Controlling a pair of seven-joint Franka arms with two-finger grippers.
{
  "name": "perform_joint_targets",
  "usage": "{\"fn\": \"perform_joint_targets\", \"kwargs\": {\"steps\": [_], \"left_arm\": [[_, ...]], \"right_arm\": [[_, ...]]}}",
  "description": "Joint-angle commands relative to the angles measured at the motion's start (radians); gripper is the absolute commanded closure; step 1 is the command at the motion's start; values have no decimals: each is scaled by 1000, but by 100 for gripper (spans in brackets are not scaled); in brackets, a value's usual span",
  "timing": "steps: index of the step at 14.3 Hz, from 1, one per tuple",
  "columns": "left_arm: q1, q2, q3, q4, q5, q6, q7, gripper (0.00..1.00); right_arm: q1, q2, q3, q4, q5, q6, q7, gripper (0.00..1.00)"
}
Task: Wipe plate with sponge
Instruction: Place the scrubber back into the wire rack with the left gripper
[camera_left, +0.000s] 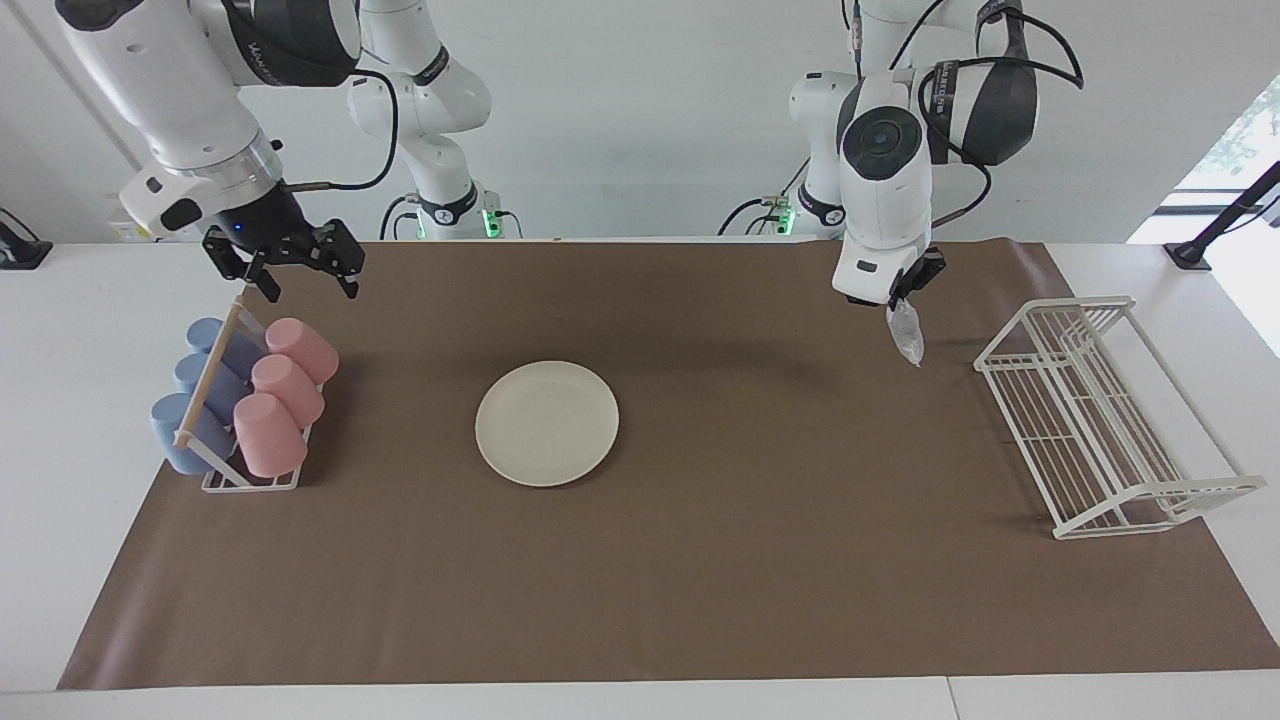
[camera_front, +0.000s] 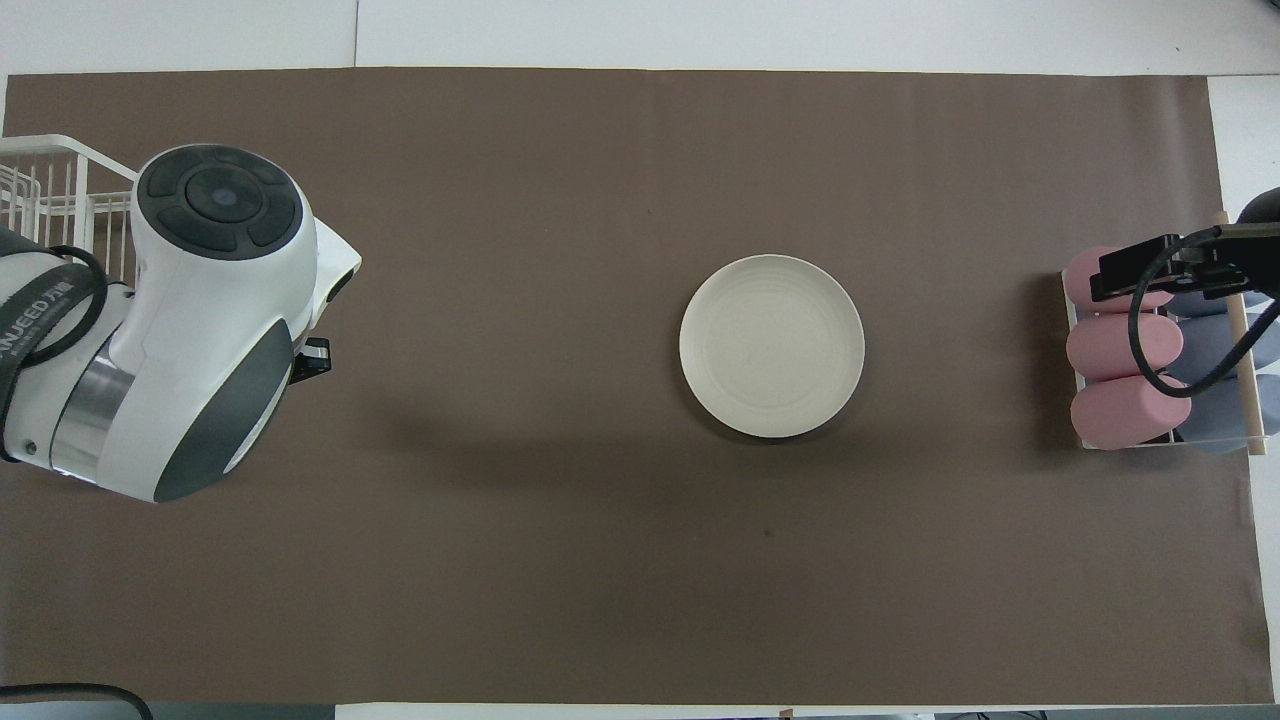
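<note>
The left gripper (camera_left: 903, 296) pinches the small floppy whitish sponge (camera_left: 906, 333) up in the air, over the brown mat (camera_left: 700, 580) near the white wire rack (camera_left: 1100, 420). The round cream-white plate (camera_left: 547, 423) lies mid-mat. The right gripper (camera_left: 300, 272) hangs wide over the pink and blue cups (camera_left: 265, 395).

One camera sits high across the table, facing the two robots along the top of its frame. The other looks steeply down from above the robots' end. Both share the brown mat (camera_left: 700, 560), with the plate (camera_left: 547, 422) near frame centre, turned half around.
</note>
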Motion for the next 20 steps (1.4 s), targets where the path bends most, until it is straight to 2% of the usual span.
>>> {"fn": "perform_joint_targets", "kwargs": {"steps": [1,4,7,9,13,15,17,19,20], "left_arm": [[-28,22,10,45,152,-96,-18,100],[-26,37,10,59,321,-150,-13,100],[-14,68,10,59,485,-150,-6,100],[6,80,19,57,541,-141,39,100],[55,180,19,59,662,-136,41,100],[69,253,21,66,718,-139,39,100],[90,336,21,164,720,-135,41,100],[112,414,19,204,714,-119,37,100],[120,425,19,230,697,-103,36,100]], "right_arm": [[-15,23,10,41,-17,-15,9,0],[-20,23,7,38,-12,-22,5,0],[-21,23,7,38,-2,-23,5,0],[-35,23,6,38,1,-22,3,0],[-35,23,6,36,3,-15,12,0],[-35,21,6,36,3,-19,12,0],[-37,21,6,36,3,-20,12,0],[-35,21,6,36,1,-15,12,0],[-35,21,6,36,1,-15,12,0]]}}
